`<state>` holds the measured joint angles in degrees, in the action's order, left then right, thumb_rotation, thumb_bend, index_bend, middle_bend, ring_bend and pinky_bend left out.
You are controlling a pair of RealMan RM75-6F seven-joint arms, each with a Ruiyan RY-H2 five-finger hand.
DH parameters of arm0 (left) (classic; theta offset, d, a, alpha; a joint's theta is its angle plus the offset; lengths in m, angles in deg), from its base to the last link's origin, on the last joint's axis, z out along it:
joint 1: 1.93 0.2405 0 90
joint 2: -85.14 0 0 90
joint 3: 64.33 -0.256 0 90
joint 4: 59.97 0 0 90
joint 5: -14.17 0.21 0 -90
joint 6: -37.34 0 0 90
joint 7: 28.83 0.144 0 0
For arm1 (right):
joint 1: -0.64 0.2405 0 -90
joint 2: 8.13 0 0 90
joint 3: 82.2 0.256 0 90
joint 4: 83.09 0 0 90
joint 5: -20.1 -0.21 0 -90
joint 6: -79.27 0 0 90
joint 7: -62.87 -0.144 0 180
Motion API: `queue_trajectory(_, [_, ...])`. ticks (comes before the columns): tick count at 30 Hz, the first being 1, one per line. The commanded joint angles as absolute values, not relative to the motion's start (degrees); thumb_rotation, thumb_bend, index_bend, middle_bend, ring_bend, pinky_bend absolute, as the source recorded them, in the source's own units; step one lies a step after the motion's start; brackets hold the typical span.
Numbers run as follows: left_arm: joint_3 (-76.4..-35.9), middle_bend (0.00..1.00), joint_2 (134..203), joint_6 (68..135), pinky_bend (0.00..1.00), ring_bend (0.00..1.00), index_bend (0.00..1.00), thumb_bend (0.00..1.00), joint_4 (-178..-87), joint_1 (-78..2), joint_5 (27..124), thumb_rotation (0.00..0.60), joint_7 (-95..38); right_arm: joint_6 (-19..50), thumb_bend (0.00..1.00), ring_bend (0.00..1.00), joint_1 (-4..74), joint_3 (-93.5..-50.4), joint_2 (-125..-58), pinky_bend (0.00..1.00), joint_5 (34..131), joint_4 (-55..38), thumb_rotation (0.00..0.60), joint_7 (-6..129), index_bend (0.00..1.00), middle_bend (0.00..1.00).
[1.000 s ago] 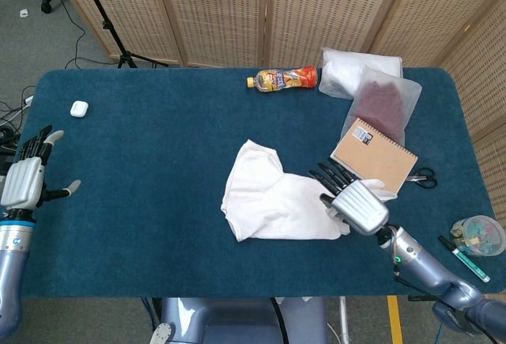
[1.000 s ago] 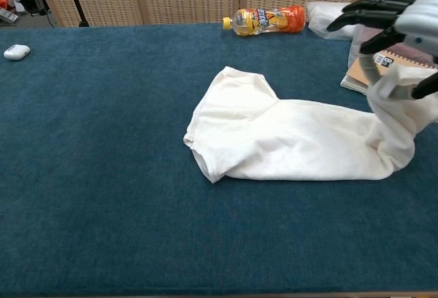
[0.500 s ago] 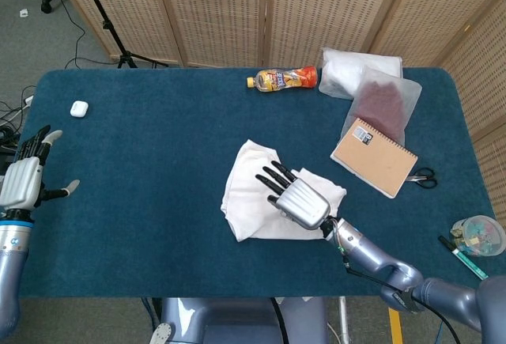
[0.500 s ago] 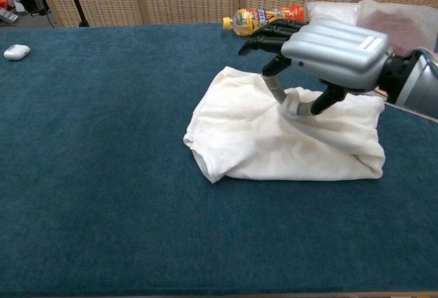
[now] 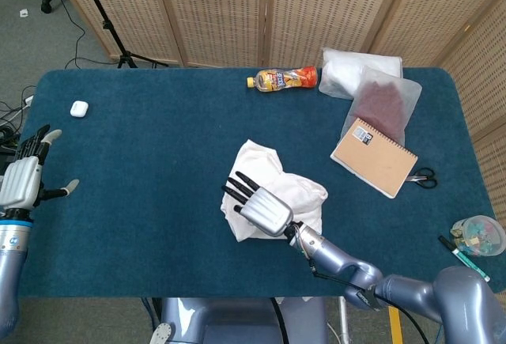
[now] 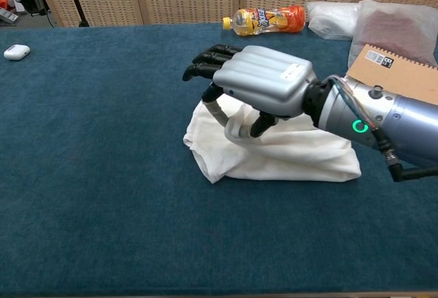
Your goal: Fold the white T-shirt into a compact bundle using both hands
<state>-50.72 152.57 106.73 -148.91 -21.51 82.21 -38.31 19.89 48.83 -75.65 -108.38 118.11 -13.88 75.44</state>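
The blue table (image 5: 142,202) carries everything, and the white T-shirt (image 5: 304,194) lies a little right of its middle, already doubled over into a thick, uneven pad. The right arm (image 6: 383,123) reaches across that pad from the shirt's right side. The right hand (image 6: 250,89) hovers over the shirt's left edge with a fold of cloth pinched underneath, between thumb and a finger, the other fingers stretched forward.

Judging by this, the step in hand is carrying the right-hand end of the shirt over to the left end. The next move calls for laying that fold down flush with the left edge and letting go without dragging the layers askew; the left hand could then pin or tuck the bundle.

The left hand (image 5: 24,179) sits far left of the shirt, at the table's edge, empty with fingers apart; only the head view shows it. The chest view alone shows the pinch under the palm. The notebook (image 5: 373,156), the bottle (image 5: 282,80) and the small white case (image 5: 78,108) lie well apart from the shirt.
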Motion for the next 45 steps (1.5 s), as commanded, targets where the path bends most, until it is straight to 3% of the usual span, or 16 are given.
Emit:
queue_trajectory(1, [-50.7, 0.0, 152.5, 106.7, 0.0, 0.0, 0.0, 0.22, -148.9, -21.5, 82.2, 0.6, -38.5, 21.0, 0.67, 0.0, 49.8, -75.4, -109.8, 0.0, 117.5, -15.1, 0.6, 76.3, 0.63, 0.13])
queue_trajectory(23, [-50.6, 0.0, 152.7, 106.2, 0.0, 0.0, 0.0, 0.21, -148.4, -21.7, 81.8, 0.6, -38.5, 19.8, 0.65, 0.0, 51.0, -78.4, -113.1, 0.0, 118.1, -18.0, 0.6, 75.7, 0.65, 0.13])
queue_trajectory(24, [-50.6, 0.0, 152.7, 106.2, 0.0, 0.0, 0.0, 0.21, -148.4, -21.7, 81.8, 0.6, -38.5, 19.7, 0.61, 0.0, 51.0, -78.4, -113.3, 0.0, 118.1, -18.1, 0.6, 75.5, 0.62, 0.12])
queue_trajectory(28, [-50.6, 0.0, 152.7, 106.2, 0.0, 0.0, 0.0, 0.21, -148.3, -21.6, 81.7, 0.6, -38.5, 20.0, 0.06, 0.0, 50.9, -78.4, -113.2, 0.0, 117.3, -17.6, 0.6, 74.4, 0.08, 0.0])
queue_trajectory(29, [-50.6, 0.0, 152.7, 106.2, 0.0, 0.0, 0.0, 0.21, -148.3, -21.6, 81.7, 0.6, -38.5, 19.8, 0.0, 0.0, 50.9, -78.4, -113.0, 0.0, 117.1, -17.2, 0.6, 74.0, 0.01, 0.0])
queue_trajectory(34, [-50.6, 0.0, 152.8, 106.0, 0.0, 0.0, 0.0, 0.21, -148.1, -21.7, 81.6, 0.6, -38.5, 17.5, 0.0, 0.0, 50.9, -76.9, -110.2, 0.0, 117.0, -12.5, 0.6, 69.8, 0.0, 0.0])
queue_trajectory(39, [-50.5, 0.0, 152.7, 105.8, 0.0, 0.0, 0.0, 0.21, -148.2, -21.8, 81.4, 0.6, -38.7, 17.2, 0.0, 0.0, 52.0, -70.2, -103.5, 0.0, 112.8, -4.7, 0.6, 69.0, 0.01, 0.0])
queue_trajectory(43, [-50.6, 0.0, 152.7, 105.7, 0.0, 0.0, 0.0, 0.21, -148.2, -21.8, 81.5, 0.6, -38.8, 23.3, 0.03, 0.0, 54.1, -66.2, -100.6, 0.0, 106.0, -5.1, 0.6, 69.2, 0.18, 0.0])
queue_trajectory(45, [-50.5, 0.0, 152.7, 105.7, 0.0, 0.0, 0.0, 0.21, -148.2, -21.8, 81.4, 0.6, -38.9, 26.5, 0.05, 0.0, 54.8, -65.0, -99.4, 0.0, 102.5, -5.2, 0.6, 68.8, 0.21, 0.0])
